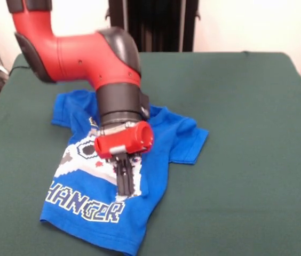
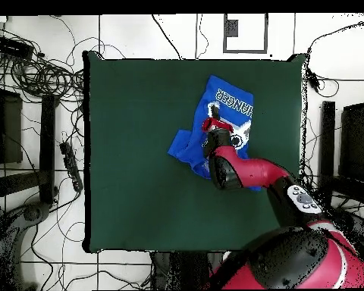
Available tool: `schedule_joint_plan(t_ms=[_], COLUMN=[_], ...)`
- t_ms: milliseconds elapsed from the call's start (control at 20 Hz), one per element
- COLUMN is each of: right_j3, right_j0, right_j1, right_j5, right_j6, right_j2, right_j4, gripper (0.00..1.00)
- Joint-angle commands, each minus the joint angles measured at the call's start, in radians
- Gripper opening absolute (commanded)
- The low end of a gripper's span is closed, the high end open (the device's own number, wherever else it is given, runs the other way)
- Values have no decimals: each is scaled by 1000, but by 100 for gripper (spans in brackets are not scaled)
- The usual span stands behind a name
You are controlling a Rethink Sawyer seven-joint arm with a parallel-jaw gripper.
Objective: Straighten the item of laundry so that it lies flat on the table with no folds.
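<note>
Big green table (image 1: 257,133) fills the scene, and on it, toward the near left of the front view, lies the item of laundry (image 1: 86,208), the bright blue T-shirt. It's print-side up, the lettering readable along the lower body, so the main panel is mostly spread. But it isn't flat yet: one sleeve (image 1: 188,140) sticks out to the right with a crease where it meets the body, the hem at the bottom right corner looks turned and bunched, and the collar end is rumpled under the arm. By my judgement the job is well under way but not finished; the right side and the hem want pulling out.

Now the arm (image 1: 81,50), red and black, sweeping down over the shirt's middle. From overhead it covers the lower part of the shirt, with the lettered end poking out beyond it.

And the gripper (image 1: 126,186): dark fingers slanting down onto the print, fully shut with no gap, tips at or on the fabric. Whether cloth is pinched between them I cannot tell.
</note>
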Motion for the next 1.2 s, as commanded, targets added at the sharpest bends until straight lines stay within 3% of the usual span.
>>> schedule_joint_plan(t_ms=[50,200,250,450,800,1200], right_j3=[280,296,300,282,359,364], right_j0=[62,137,129,120,75,136], right_j1=[-269,-361,-365,-357,-315,-321], right_j5=[523,646,647,649,731,734], right_j6=[120,88,87,77,129,134], right_j2=[-8,-113,-104,-96,-44,-112], right_j4=[211,269,268,259,350,392], gripper=[0,0,0,0,0,0])
